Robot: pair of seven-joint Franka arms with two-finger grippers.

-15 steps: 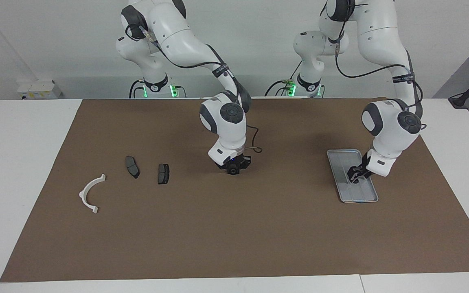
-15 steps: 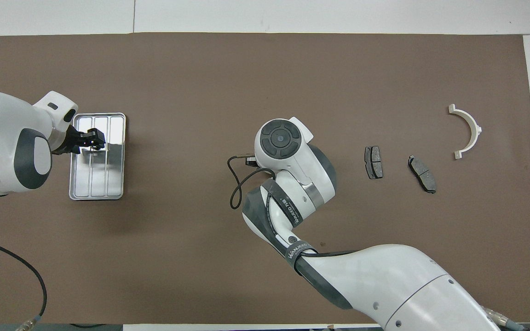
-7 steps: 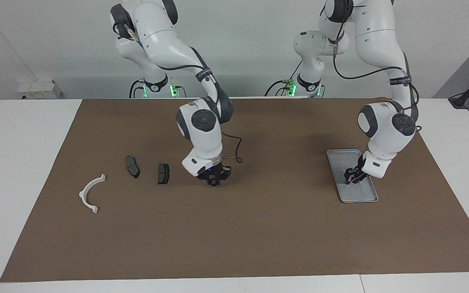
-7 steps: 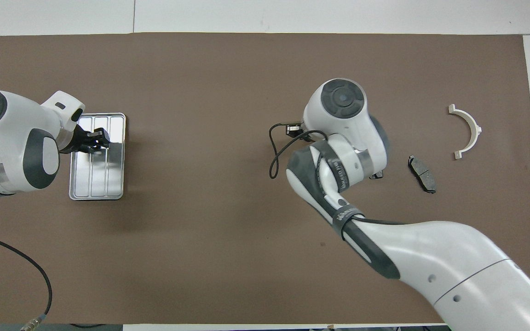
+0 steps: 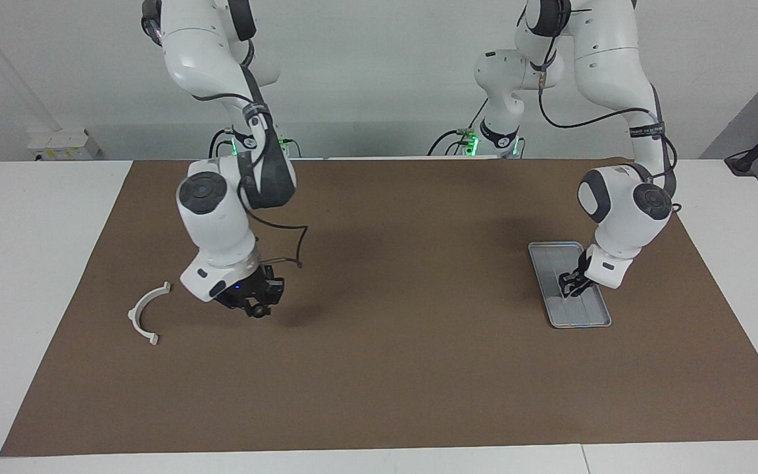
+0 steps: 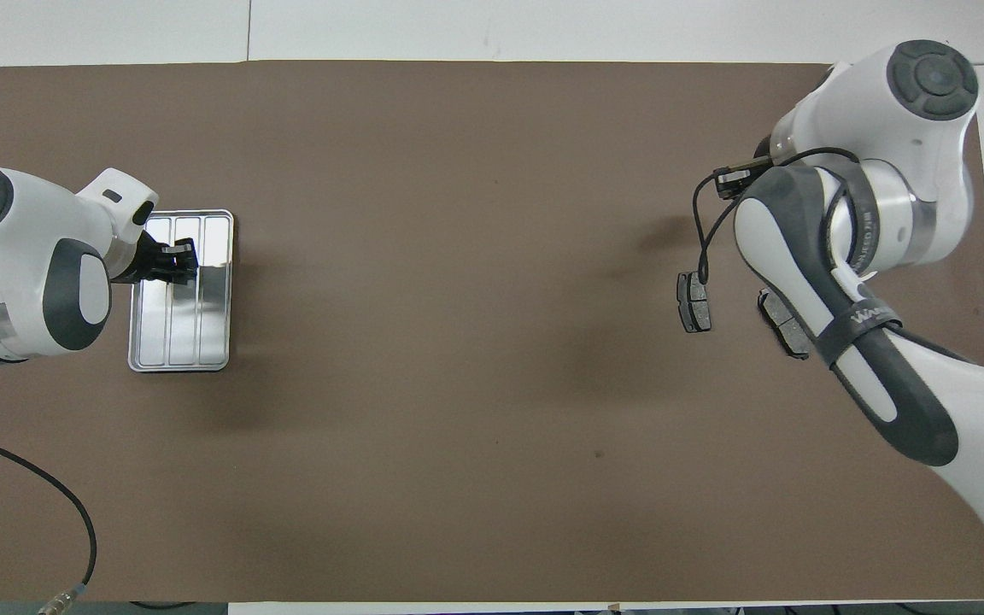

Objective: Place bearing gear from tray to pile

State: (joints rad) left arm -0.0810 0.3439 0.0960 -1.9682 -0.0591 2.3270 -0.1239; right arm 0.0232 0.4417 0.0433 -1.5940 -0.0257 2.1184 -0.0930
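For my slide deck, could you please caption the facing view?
Right gripper carries a dark part over the mat beside the white bracket; left gripper is over the tray.

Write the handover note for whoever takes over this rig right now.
Right gripper: raised over the pile, seemingly shut on a small dark bearing gear.
Left gripper: down in the tray; grip unclear.
Pile: white bracket and two brake pads on the mat.
Done: gear brought to the pile.
Left: lower and release it.
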